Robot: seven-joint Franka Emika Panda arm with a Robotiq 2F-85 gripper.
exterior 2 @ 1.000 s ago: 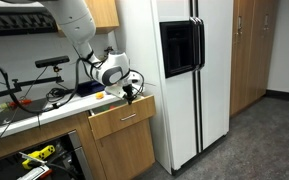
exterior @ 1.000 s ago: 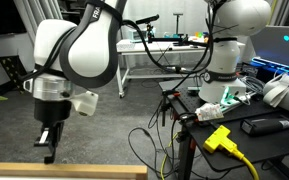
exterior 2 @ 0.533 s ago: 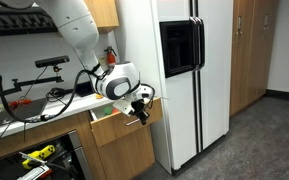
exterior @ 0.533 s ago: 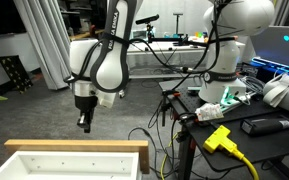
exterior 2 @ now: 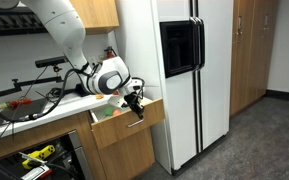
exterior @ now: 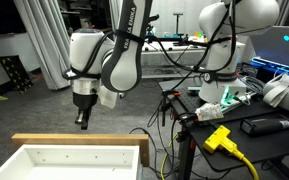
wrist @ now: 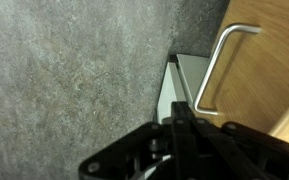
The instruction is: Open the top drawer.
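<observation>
The Panda arm's gripper (exterior: 81, 124) hangs fingers-down above the top drawer (exterior: 104, 141), which stands open at 6 o'clock from the tool in an exterior view, its white floor and walls exposed inside a light tan wooden rim. In an exterior view of the kitchen, the gripper (exterior 2: 137, 103) sits at the upper edge of the drawer's (exterior 2: 134, 119) wooden front, which juts out from the cabinet run below the counter (exterior 2: 29, 118), with the white refrigerator (exterior 2: 184, 90) at 3 o'clock from it. In the wrist view, the dark gripper (wrist: 181, 110) rises from the lower edge of the frame, its fingers drawn together into a single narrow point with nothing visibly caught between them. The bent metal handle (wrist: 222, 62) lies at 1 o'clock from that point, its lower end just beside the fingertips; whether they touch cannot be made out. The drawer's tan front (wrist: 274, 70) fills the frame at 3 o'clock, and grey carpet (wrist: 74, 80) spreads out toward 9 o'clock. At 3 o'clock from the gripper in an exterior view, the arm's own white base (exterior: 229, 45) stands on a cluttered table where a yellow plug (exterior: 219, 138) lies.
</observation>
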